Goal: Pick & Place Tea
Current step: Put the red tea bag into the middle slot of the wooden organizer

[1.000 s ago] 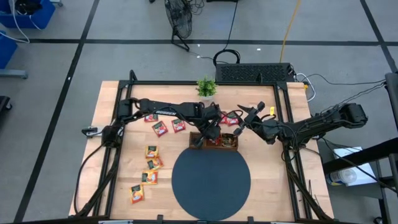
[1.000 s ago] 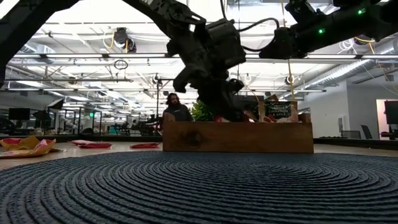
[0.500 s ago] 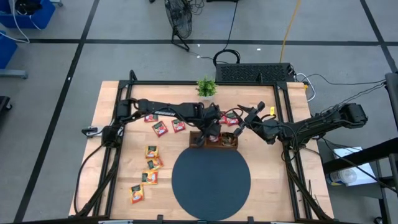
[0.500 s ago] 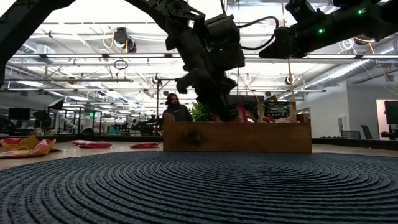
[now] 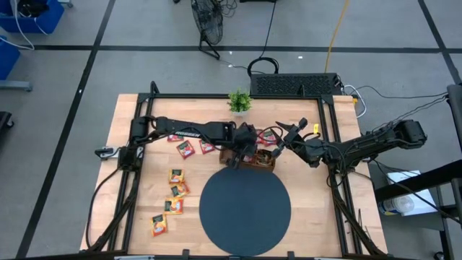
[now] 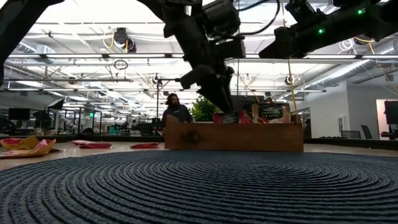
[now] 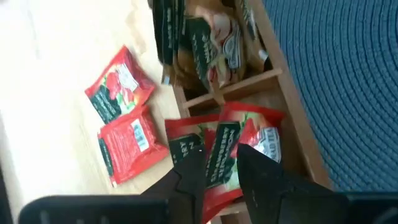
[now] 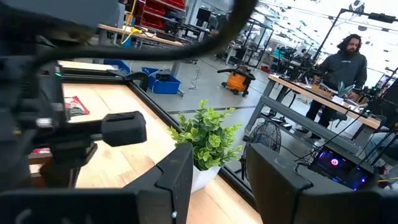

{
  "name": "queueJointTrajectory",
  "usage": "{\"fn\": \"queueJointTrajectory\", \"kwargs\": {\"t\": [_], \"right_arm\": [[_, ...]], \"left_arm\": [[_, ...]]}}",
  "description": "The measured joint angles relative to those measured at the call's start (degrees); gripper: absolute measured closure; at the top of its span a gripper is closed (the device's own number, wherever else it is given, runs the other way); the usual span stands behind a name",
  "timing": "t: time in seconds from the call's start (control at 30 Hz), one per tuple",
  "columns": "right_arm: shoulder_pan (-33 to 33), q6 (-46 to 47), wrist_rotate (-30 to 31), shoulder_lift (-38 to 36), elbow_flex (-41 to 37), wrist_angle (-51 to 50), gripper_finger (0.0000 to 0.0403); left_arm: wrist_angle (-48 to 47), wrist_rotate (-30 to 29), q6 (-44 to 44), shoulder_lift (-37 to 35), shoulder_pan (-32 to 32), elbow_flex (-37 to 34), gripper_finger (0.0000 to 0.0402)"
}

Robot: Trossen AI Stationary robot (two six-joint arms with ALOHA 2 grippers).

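Observation:
The brown wooden tray [image 5: 253, 162] sits at the far edge of the dark round mat [image 5: 245, 209]. Red sachets [image 7: 239, 140] stand in one compartment, and brown-and-green ones [image 7: 208, 46] in the one beside it. My left gripper [image 7: 221, 160] is open just above the red compartment and also shows in the high view [image 5: 243, 146] and low view [image 6: 219, 98]. My right gripper [image 8: 217, 165] is open and empty, held above the table to the right of the tray [image 5: 284, 141]. Red sachets [image 5: 186, 149] and yellow-orange sachets [image 5: 175, 189] lie flat on the table's left half.
A small green potted plant [image 5: 240, 101] stands at the far edge behind the tray. Two loose red sachets [image 7: 121, 118] lie on the wood beside the tray's far side. A person [image 8: 348, 62] stands in the room beyond the table.
My left gripper has risen a little and gone slightly toward the table's far edge. The tray has shifted a little, and its right end has swung. Red sachets now show standing in the tray where the gripper was.

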Motion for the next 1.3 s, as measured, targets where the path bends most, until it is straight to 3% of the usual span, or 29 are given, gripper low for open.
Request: {"fn": "queueJointTrajectory", "kwargs": {"t": [0.23, 0.3, 0.43, 0.77, 1.3], "right_arm": [[0.00, 0.22, 0.02, -0.02, 0.02, -0.24, 0.0269], [0.00, 0.22, 0.02, -0.02, 0.02, -0.50, 0.0269], [0.00, 0.83, 0.02, -0.02, 0.05, -0.91, 0.0269], [0.00, 1.49, -0.04, -0.02, 0.05, -1.16, 0.0269], [0.00, 1.49, -0.07, -0.02, 0.05, -1.02, 0.0269]], "left_arm": [[-2.93, -7.07, -0.55, -2.65, -1.90, -0.02, 0.0303], [-4.75, -4.16, 0.85, -3.53, -2.10, 0.02, 0.0320], [-6.54, 1.40, 1.98, -3.05, -2.14, 0.02, 0.0388], [-6.14, 2.21, 2.21, 2.71, -2.03, -0.04, 0.0399], [-7.64, 4.29, 2.01, 3.50, -2.94, -0.02, 0.0400]]}}
